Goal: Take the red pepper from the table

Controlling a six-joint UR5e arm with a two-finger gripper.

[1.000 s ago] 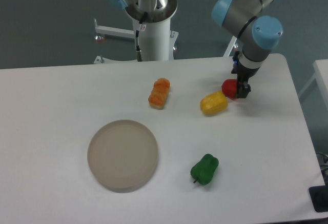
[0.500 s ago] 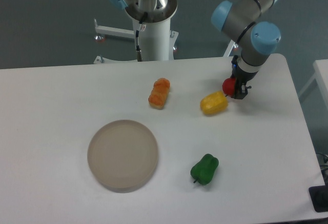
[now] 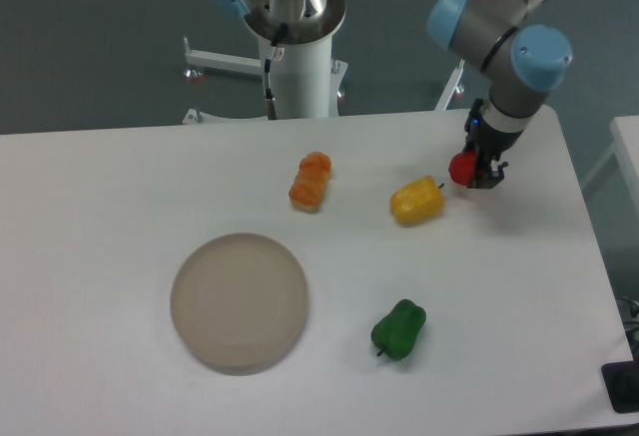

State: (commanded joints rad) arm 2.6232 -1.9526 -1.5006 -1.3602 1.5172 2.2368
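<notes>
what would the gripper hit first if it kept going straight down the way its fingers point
The gripper points down, shut on the red pepper. Straight below looks like bare white table, so the pepper or fingertips would likely meet that first. The yellow pepper lies off to one side, though depth is unclear.

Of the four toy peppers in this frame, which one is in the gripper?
The red pepper, far right: the gripper is closed on it. The yellow pepper, orange pepper and green pepper lie free on the table.
</notes>
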